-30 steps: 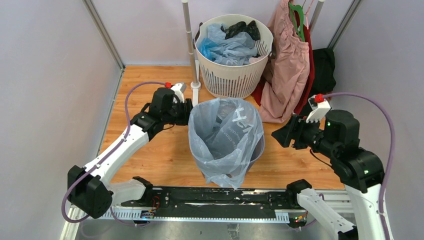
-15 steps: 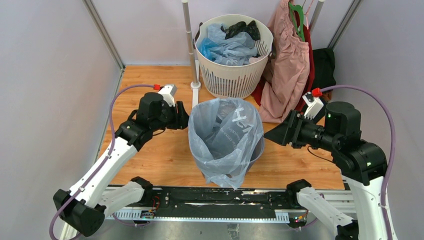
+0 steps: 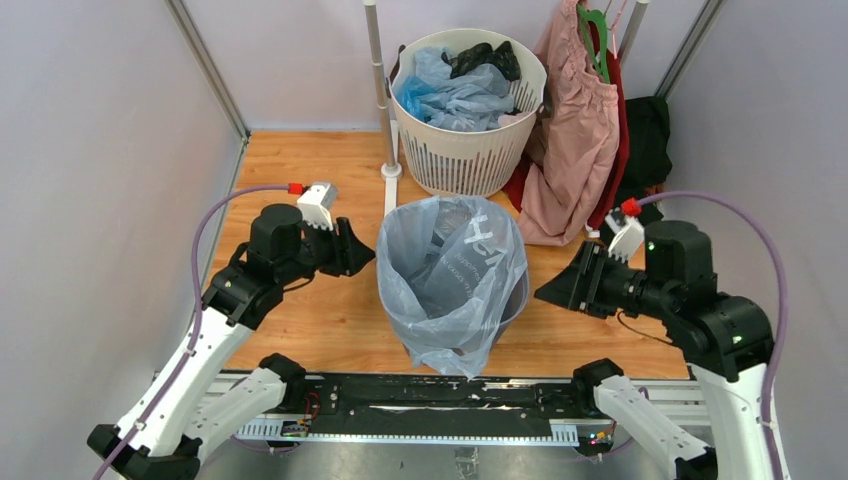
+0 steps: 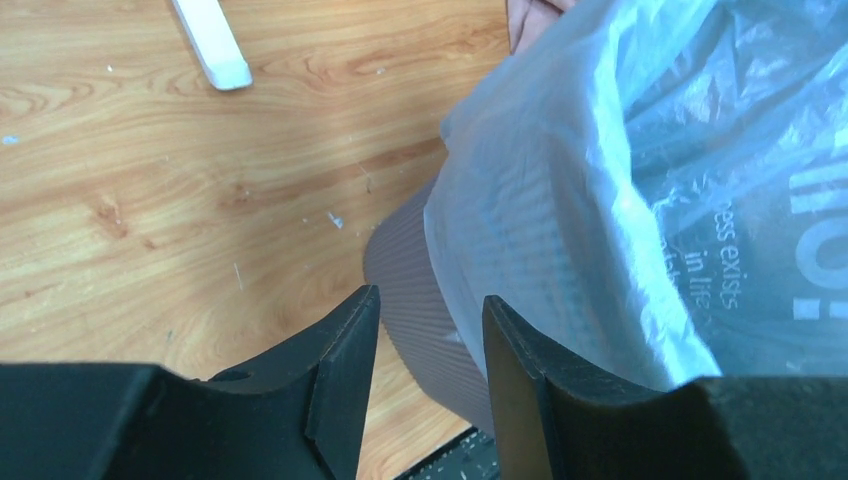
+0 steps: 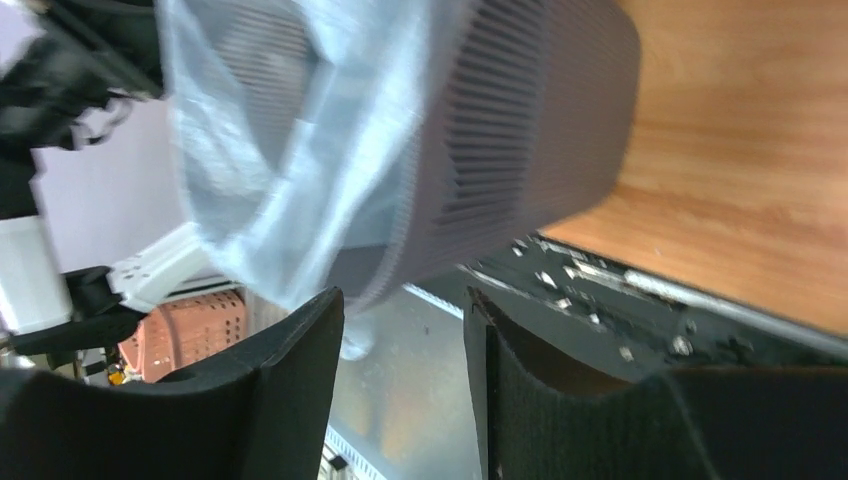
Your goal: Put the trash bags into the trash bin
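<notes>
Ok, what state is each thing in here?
trash bin, upright, lined.
trash bag, opened up, draped over the trash bin's rim.
white basket, upright, holding crumpled bags.
pink garment, hanging.
left tool, open, empty, beside the trash bin.
right tool, open, empty, beside the trash bin.

Pale blue trash bag [image 3: 450, 270]; dark grey mesh trash bin [image 5: 530, 130]
</notes>
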Tool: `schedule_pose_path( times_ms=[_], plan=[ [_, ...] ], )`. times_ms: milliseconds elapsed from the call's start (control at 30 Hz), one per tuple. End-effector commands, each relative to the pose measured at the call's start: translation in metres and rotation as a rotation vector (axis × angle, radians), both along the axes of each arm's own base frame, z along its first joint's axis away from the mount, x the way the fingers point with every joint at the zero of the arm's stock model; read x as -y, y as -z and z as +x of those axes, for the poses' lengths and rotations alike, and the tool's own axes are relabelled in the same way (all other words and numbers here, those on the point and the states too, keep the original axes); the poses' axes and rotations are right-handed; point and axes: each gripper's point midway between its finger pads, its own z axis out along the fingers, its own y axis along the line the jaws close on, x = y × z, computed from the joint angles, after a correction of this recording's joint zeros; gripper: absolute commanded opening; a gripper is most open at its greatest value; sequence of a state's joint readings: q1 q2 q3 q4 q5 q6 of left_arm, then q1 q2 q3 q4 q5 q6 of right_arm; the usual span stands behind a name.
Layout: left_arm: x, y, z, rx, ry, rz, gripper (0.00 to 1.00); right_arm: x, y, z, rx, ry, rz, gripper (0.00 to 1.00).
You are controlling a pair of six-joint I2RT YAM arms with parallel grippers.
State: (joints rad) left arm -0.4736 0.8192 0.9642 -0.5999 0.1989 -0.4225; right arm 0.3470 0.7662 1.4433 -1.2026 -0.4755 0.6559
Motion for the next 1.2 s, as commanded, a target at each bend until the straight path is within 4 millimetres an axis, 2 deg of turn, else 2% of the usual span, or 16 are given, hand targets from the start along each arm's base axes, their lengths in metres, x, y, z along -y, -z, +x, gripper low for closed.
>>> schedule_pose_path(
  times_ms=[0, 67, 200, 300, 467, 567, 800, 933, 1067, 1167],
  plan=[
    [-0.003, 0.024, -0.024, -0.082, 0.039, 0.014, 0.47, 0.014, 0.065, -0.021, -0.172, 0.016, -0.108, 0.52],
    [-0.006, 0.034, -0.031, -0.110, 0.043, 0.022, 0.46, 0.018, 0.094, -0.025, -0.232, 0.036, -0.134, 0.54],
    [-0.010, 0.058, -0.041, -0.171, 0.038, 0.043, 0.44, 0.017, 0.129, -0.031, -0.290, 0.032, -0.134, 0.55],
    [-0.011, 0.073, -0.049, -0.218, 0.040, 0.039, 0.43, 0.006, 0.140, -0.032, -0.297, -0.011, -0.074, 0.58],
    [-0.006, 0.086, -0.059, -0.275, 0.049, 0.010, 0.42, -0.024, 0.157, -0.034, -0.351, -0.097, 0.113, 0.60],
    [0.001, 0.092, -0.063, -0.301, 0.061, -0.012, 0.42, -0.035, 0.161, -0.033, -0.364, -0.131, 0.190, 0.61],
    [0.037, 0.103, -0.058, -0.334, 0.119, -0.118, 0.42, -0.056, 0.155, -0.017, -0.357, -0.179, 0.277, 0.62],
    [0.049, 0.110, -0.046, -0.329, 0.113, -0.145, 0.42, -0.061, 0.155, -0.006, -0.343, -0.173, 0.277, 0.62],
    [0.050, 0.123, -0.026, -0.312, 0.068, -0.102, 0.41, -0.063, 0.163, 0.003, -0.336, -0.166, 0.259, 0.62],
    [0.054, 0.123, -0.012, -0.291, 0.056, -0.082, 0.41, -0.064, 0.171, 0.015, -0.324, -0.151, 0.229, 0.62]
  ],
)
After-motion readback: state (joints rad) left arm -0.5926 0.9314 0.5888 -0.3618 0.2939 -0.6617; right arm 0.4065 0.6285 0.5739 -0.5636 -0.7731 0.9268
